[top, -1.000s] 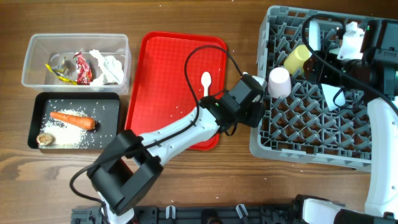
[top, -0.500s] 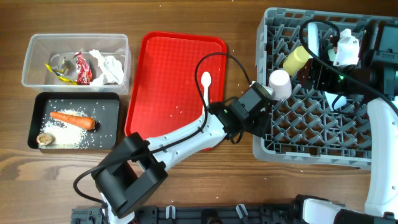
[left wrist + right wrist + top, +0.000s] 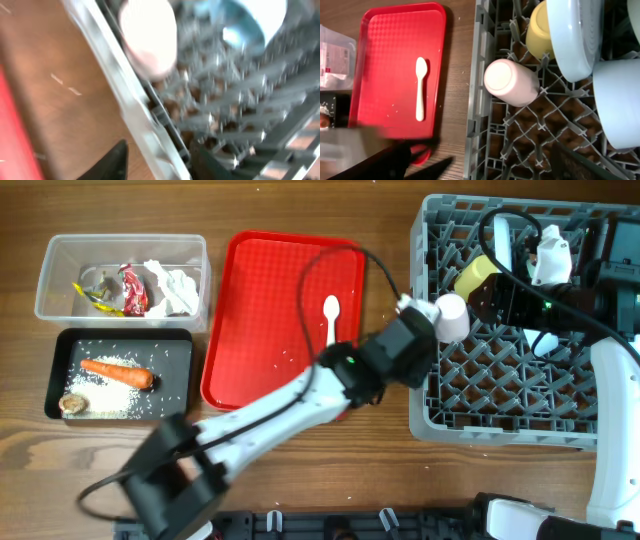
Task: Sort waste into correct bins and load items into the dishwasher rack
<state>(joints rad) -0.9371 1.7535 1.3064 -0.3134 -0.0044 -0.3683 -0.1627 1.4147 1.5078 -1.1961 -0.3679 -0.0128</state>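
Spoon [image 3: 332, 317] shows overhead, not from left wrist; left end effector [image 3: 159, 152] released astride rack rim [image 3: 127, 107]

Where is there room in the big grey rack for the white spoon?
The near rows of the rack, between the pink cup, the bowl and the front rim, are bare pegs. The far end is crowded: yellow cup, plate and bowl packed together. The left claw straddles the left rim.

Brown wood-grain table [image 3: 300, 450], evenly lit
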